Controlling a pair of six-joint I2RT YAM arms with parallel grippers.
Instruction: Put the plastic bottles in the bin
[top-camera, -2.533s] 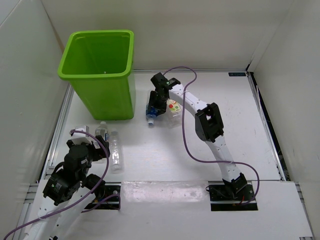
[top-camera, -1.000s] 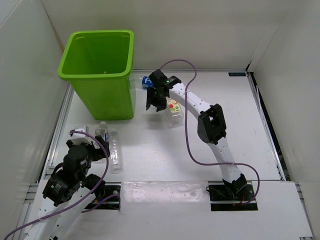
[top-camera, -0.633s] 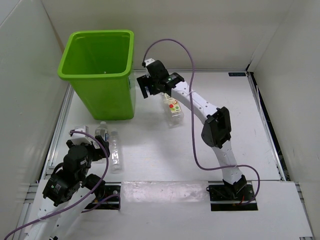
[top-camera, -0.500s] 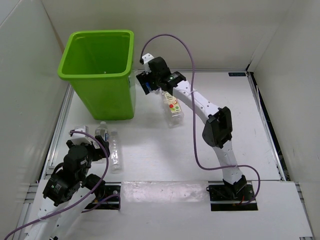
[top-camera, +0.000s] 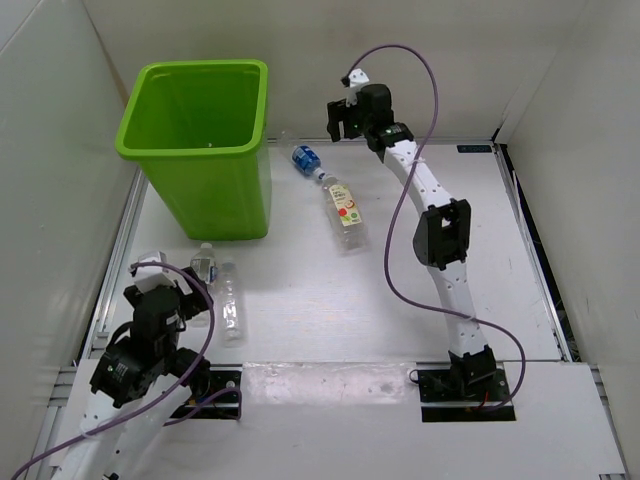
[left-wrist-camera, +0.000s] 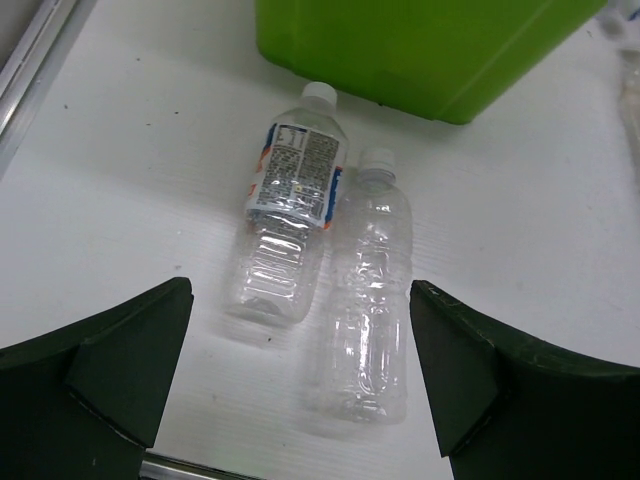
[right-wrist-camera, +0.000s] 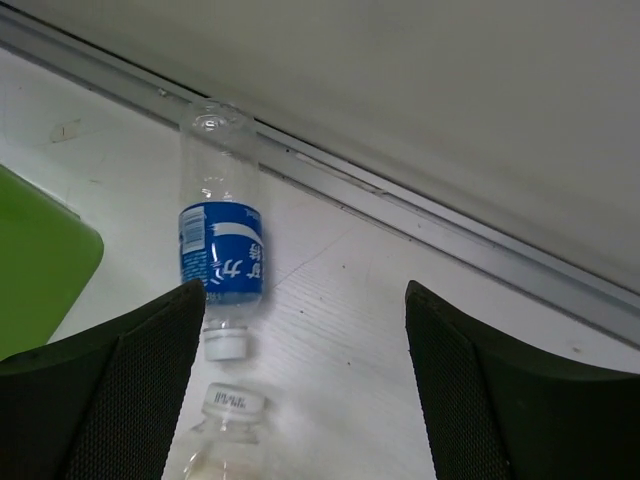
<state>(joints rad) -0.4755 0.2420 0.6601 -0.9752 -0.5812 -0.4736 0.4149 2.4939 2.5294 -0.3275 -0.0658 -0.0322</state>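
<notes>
Fingers of the right gripper (top-camera: 340, 120) stand wide with nothing between them, raised at the far side of the table (top-camera: 480, 250). Seen from above, the blue-label bottle (top-camera: 305, 160) lies flat just right of the bin (top-camera: 255, 110), outside it. The fruit-label bottle (top-camera: 345, 210) lies next to it, cap to cap. No bottle shows inside the bin, so I judge the task barely begun. Two more lie at the near left, the printed-label bottle (top-camera: 203, 264) and the bare bottle (top-camera: 231, 302). In the left wrist view the left gripper (left-wrist-camera: 300, 290) is spread wide above that pair. They lie side by side and touching, caps toward the bin's wall, so a clean grip on one looks awkward. In the right wrist view the blue-label bottle lies between the open fingers and the far rail (right-wrist-camera: 420, 215), the bin's corner at the left edge.
</notes>
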